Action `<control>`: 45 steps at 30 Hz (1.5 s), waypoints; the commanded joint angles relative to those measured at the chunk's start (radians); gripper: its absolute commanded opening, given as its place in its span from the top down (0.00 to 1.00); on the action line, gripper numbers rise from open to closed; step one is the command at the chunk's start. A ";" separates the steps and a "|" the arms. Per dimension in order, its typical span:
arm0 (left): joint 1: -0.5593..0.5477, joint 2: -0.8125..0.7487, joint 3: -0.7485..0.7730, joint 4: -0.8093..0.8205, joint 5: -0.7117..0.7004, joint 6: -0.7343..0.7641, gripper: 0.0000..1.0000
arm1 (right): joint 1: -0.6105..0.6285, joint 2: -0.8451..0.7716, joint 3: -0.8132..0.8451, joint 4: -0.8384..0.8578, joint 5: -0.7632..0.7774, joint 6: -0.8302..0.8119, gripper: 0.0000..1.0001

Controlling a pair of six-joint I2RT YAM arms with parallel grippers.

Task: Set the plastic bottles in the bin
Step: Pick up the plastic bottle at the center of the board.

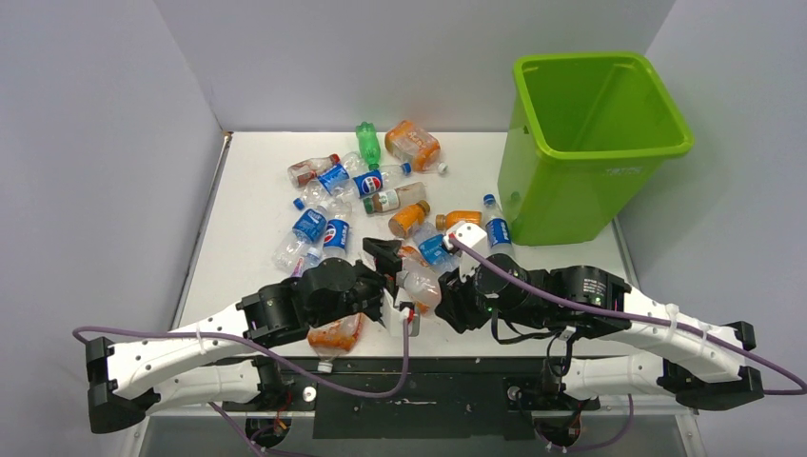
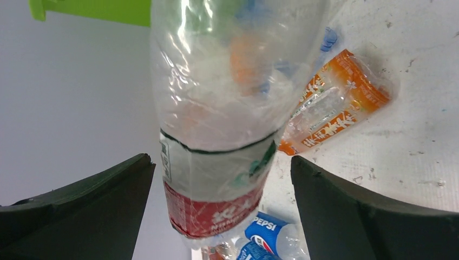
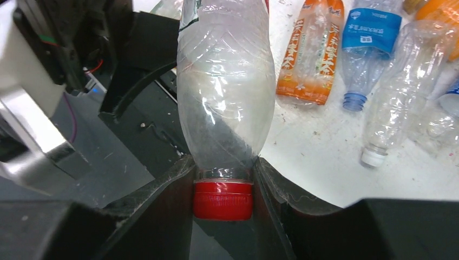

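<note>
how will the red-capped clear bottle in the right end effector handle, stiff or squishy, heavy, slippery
Probably squishy: the bottle looks crumpled. Likely light, since it seems empty. The right end effector pinches its neck beside the red cap, whose wider rim should resist slipping out.

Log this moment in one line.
right fingers: shut on red-capped bottle neck | left fingers: open, flanking its label end | bin: far right, upright | loose bottles: on table
</note>
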 commanded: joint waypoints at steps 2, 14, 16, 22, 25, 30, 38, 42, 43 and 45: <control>-0.017 0.005 0.009 0.139 -0.049 0.102 0.01 | 0.002 -0.002 0.053 0.026 -0.060 -0.010 0.95; -0.021 0.032 -0.010 0.144 0.001 0.047 0.60 | 0.002 0.003 0.085 0.075 -0.087 -0.025 0.64; -0.022 0.029 -0.018 0.151 0.001 0.033 0.64 | 0.003 0.003 0.099 0.096 -0.081 -0.028 0.25; -0.030 -0.008 -0.039 0.183 0.027 -0.167 0.67 | 0.002 -0.090 0.104 0.250 0.020 -0.044 0.02; -0.054 -0.027 -0.040 0.227 0.068 -0.425 0.68 | 0.002 -0.231 -0.017 0.440 0.108 -0.070 0.00; -0.076 -0.027 -0.095 0.421 0.110 -0.857 0.69 | 0.001 -0.438 -0.230 0.752 0.163 -0.113 0.00; -0.077 -0.001 -0.087 0.561 0.108 -1.275 0.79 | 0.000 -0.399 -0.311 0.928 0.160 -0.144 0.00; -0.077 0.003 -0.080 0.552 0.098 -1.305 0.78 | 0.000 -0.342 -0.314 0.980 0.157 -0.169 0.01; -0.077 0.006 -0.073 0.539 0.094 -1.308 0.78 | 0.000 -0.332 -0.314 0.996 0.158 -0.172 0.01; -0.076 0.016 -0.052 0.506 0.092 -1.318 0.78 | 0.001 -0.315 -0.316 1.022 0.166 -0.175 0.02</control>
